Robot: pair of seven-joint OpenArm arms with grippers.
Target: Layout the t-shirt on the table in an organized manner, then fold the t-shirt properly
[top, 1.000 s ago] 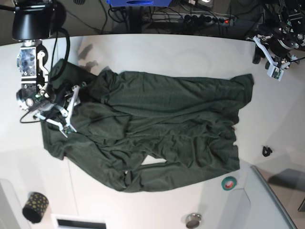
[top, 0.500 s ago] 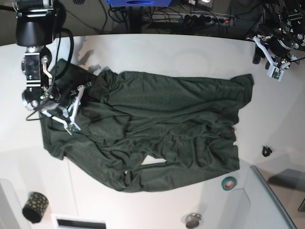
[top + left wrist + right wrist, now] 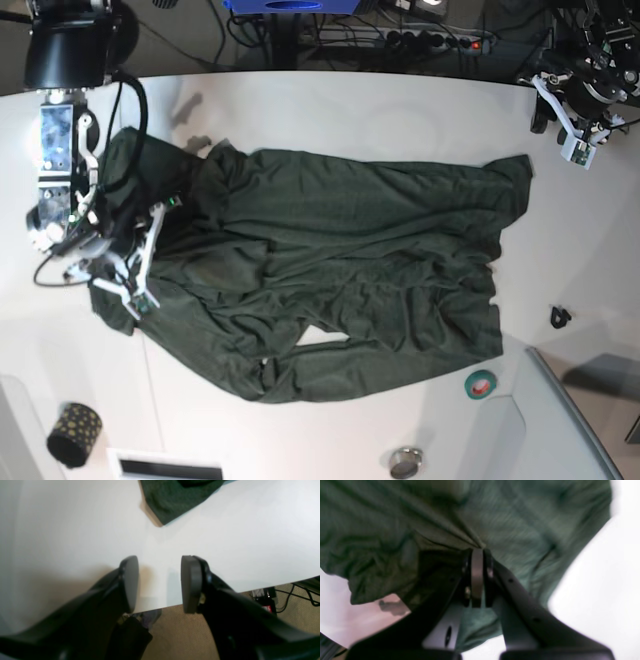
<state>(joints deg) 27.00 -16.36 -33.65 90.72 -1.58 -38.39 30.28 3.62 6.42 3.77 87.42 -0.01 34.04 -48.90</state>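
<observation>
Nearby, green tape roll point(image 3: 481, 383), black clip point(image 3: 559, 317), t-shirt point(image 3: 340, 270)

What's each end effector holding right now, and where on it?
Right end effector is shut on a pinched fold of the t-shirt, near its edge at the robot's right. Left end effector is open over the table, holding nothing.

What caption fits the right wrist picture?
Right claw shut on a pinch of the dark green t-shirt above the white table.

Left claw point(image 3: 160, 583) has fat matte-black fingers with rounded grey pads. Right claw point(image 3: 477, 576) looks black with a silvery strip and small holes, I think (blurry). Silver arm, black cables.
</observation>
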